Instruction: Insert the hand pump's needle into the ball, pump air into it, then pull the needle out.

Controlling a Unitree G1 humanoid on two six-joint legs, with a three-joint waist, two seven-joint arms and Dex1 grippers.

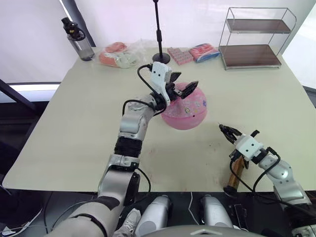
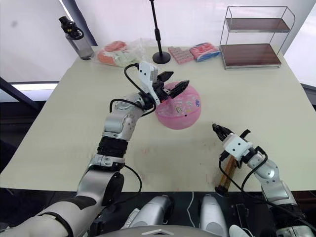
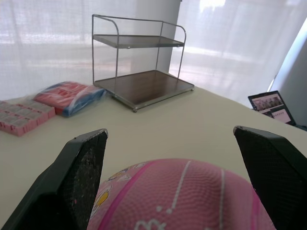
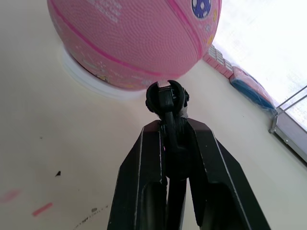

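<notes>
Inspector A: Position of the ball?

Inspector B: The pink ball (image 1: 185,111) sits mid-worktop (image 1: 74,123) on a pale ring. The left gripper (image 1: 181,83) hovers over its top, fingers (image 3: 79,179) spread wide to either side, touching nothing as far as the left wrist view shows.

Inspector A: And the needle?

Inspector B: The right gripper (image 1: 228,131) is near the worktop's front edge, well apart from the ball. Its fingers (image 4: 144,177) are pressed together on the black needle fitting (image 4: 167,98), tip aimed at the ball. The pin itself is too small to make out. The hand pump (image 1: 235,173) lies on the worktop at the front edge below that arm, its bronze barrel joined to the arm by the hose.

Inspector A: Step in hand?

Inspector B: My judgement: the retreat after insertion. The needle has been in the ball and is out again.

Inspector A: Requirement for the next move?

Inspector B: The left fingers should likely move away from the ball. The right arm must carry the fitting away from the ball and let it go.
</notes>
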